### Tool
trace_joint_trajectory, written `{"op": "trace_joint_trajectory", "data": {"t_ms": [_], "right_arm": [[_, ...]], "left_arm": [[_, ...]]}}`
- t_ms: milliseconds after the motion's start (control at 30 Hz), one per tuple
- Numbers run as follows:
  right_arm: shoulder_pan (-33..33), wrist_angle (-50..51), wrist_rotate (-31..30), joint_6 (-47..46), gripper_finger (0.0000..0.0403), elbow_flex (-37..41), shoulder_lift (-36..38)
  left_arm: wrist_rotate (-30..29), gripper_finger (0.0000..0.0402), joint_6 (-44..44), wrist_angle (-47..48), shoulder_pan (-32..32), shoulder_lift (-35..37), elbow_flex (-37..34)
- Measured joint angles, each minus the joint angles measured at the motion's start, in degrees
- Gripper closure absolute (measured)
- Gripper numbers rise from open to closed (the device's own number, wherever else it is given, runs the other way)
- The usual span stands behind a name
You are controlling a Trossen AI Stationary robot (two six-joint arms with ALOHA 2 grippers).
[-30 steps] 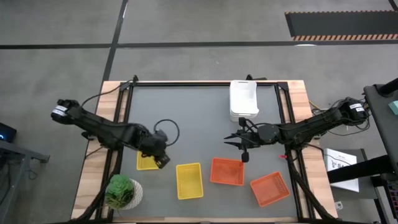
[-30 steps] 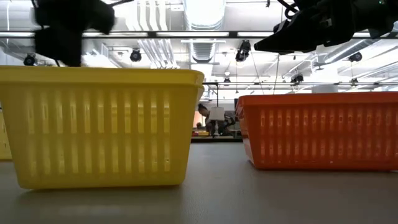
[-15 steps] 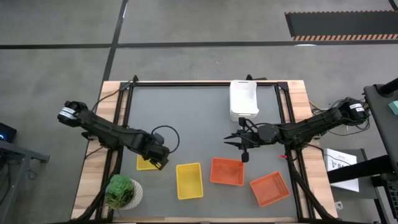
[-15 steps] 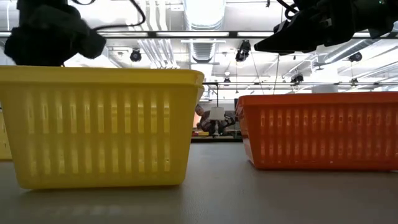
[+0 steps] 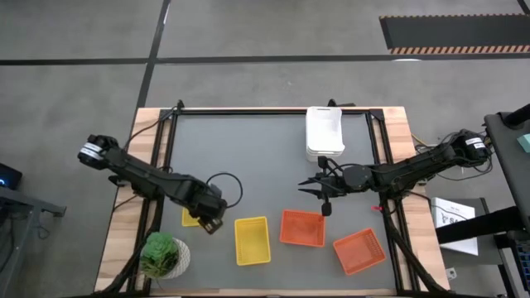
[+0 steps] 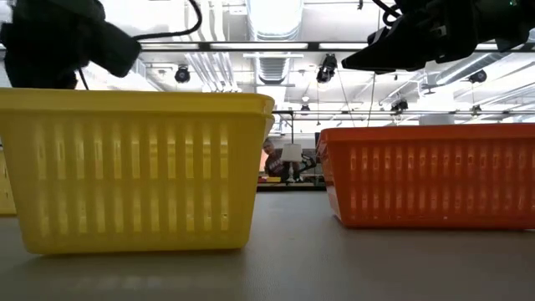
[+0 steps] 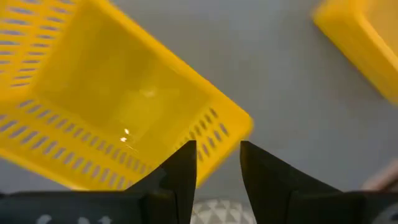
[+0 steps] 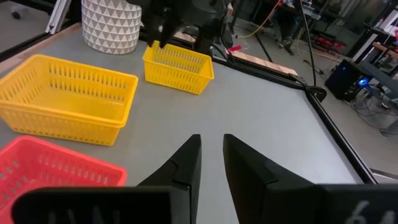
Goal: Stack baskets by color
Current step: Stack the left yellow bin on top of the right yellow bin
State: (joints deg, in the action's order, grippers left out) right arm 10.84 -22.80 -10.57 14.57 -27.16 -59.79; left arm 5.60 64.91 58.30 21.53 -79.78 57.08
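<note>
left pincer (image 5: 212, 222) hovering apart over yellow basket (image 5: 194, 217) | right pincer (image 5: 325, 199) hanging slightly apart above bare table, holding nothing

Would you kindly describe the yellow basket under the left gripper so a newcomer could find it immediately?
Start at the green potted plant at the table's near left corner. Just beyond it sits a yellow basket, partly covered by the left gripper. The other yellow basket sits uncovered, nearer the middle.
</note>
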Motion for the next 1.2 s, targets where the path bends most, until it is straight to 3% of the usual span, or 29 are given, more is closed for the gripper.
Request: {"op": "trace_joint_trajectory", "data": {"t_ms": [300, 533, 867, 1067, 1200], "right_arm": [[0.01, -0.20, 0.00, 0.41, 0.0342, 0.02, 0.00], [0.00, -0.20, 0.00, 0.43, 0.0342, 0.02, 0.00], [0.01, -0.20, 0.00, 0.40, 0.0342, 0.02, 0.00], [0.00, -0.20, 0.00, 0.01, 0.0342, 0.04, 0.00], [-0.01, -0.20, 0.00, -0.01, 0.0342, 0.04, 0.00]], "left_arm": [[1.91, 0.0295, -17.24, -1.20, 4.44, -0.01, -0.84], [1.93, 0.0287, -19.02, -0.87, 7.33, 0.04, -1.74], [-1.34, 0.0207, -23.74, -0.90, 9.47, 0.04, -4.05], [-3.07, 0.0205, -29.31, -6.10, 9.82, 0.04, -5.11], [-3.69, 0.0224, -30.64, -10.63, 9.82, 0.04, -7.77]]}}
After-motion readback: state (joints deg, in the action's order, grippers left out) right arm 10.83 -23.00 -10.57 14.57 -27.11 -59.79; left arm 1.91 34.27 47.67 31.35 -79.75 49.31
